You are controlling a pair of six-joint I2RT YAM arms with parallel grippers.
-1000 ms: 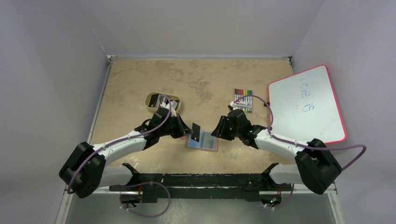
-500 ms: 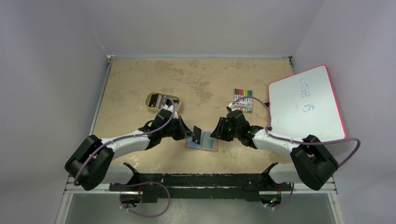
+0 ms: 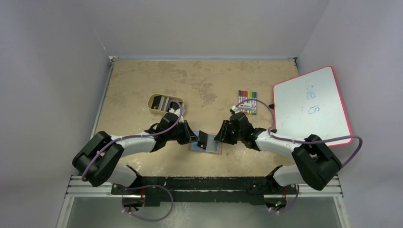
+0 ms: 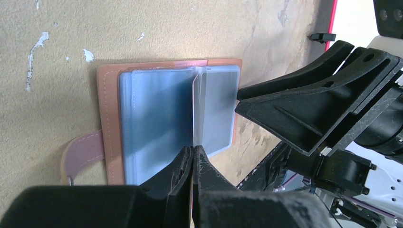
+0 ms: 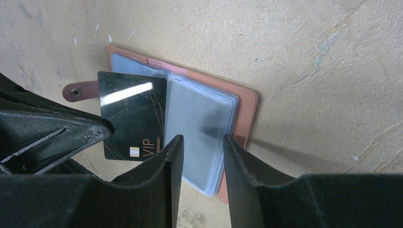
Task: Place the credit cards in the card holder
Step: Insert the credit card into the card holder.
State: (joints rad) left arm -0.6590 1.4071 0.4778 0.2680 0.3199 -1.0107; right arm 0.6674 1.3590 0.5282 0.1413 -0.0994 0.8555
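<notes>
Your left gripper (image 4: 193, 149) is pinched shut on a black VIP card (image 5: 133, 116), held on edge over the open card holder (image 5: 244, 107) on the table (image 5: 309, 57). Your right gripper (image 5: 203, 138) hovers with jaws parted above the holder's right-hand side.

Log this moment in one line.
left gripper: shut on black card | right gripper: open above card holder | card: not yet inserted
</notes>
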